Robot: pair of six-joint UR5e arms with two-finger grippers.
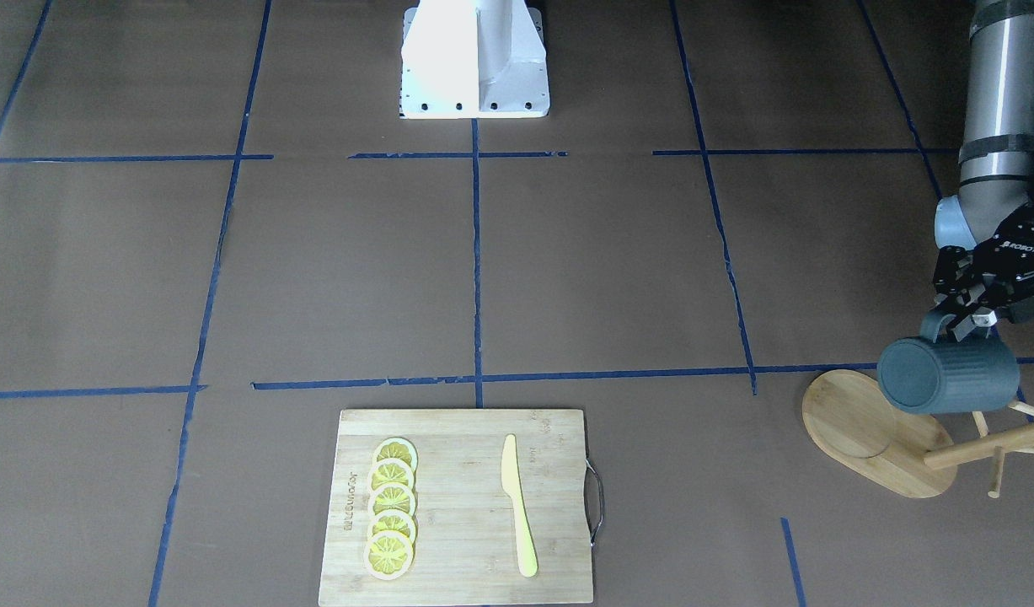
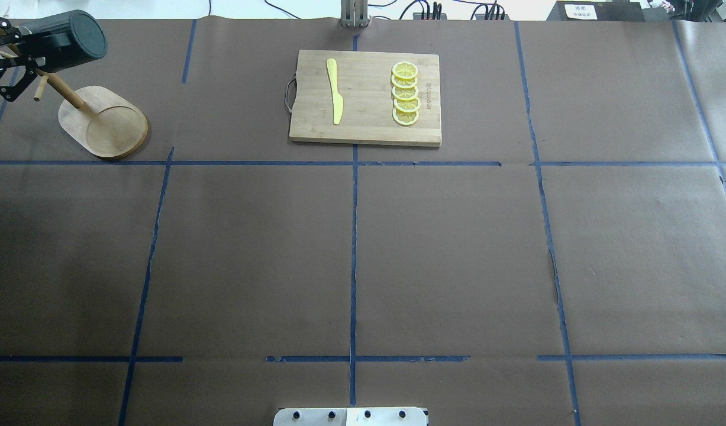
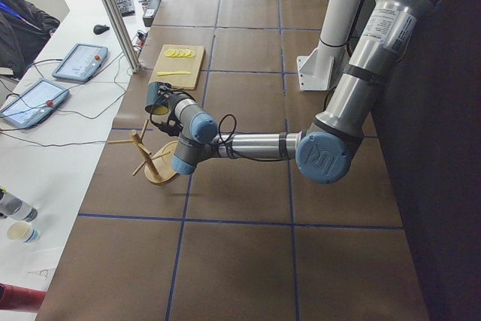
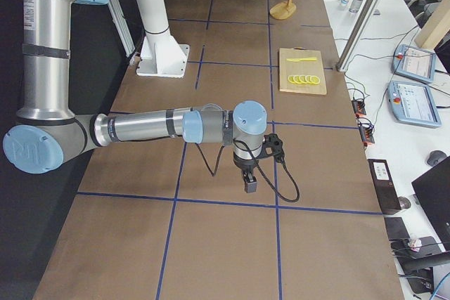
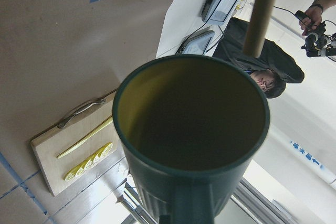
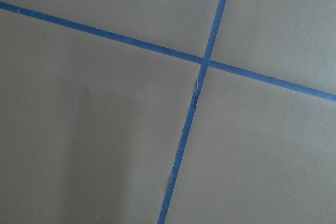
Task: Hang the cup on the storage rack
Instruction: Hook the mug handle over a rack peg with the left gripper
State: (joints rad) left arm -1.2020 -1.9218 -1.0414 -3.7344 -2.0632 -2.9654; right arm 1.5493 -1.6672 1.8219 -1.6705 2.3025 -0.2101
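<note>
The dark teal-grey ribbed cup lies on its side in the air over the wooden storage rack, just above its post and pegs. My left gripper is shut on the cup's handle. In the overhead view the cup is at the far left, above the rack's oval base. The left wrist view looks into the cup's yellow interior. My right gripper shows only in the exterior right view, pointing down over bare table; I cannot tell if it is open or shut.
A bamboo cutting board with several lemon slices and a yellow knife lies at the far middle. The robot's base stands at the near edge. An operator is beside the table.
</note>
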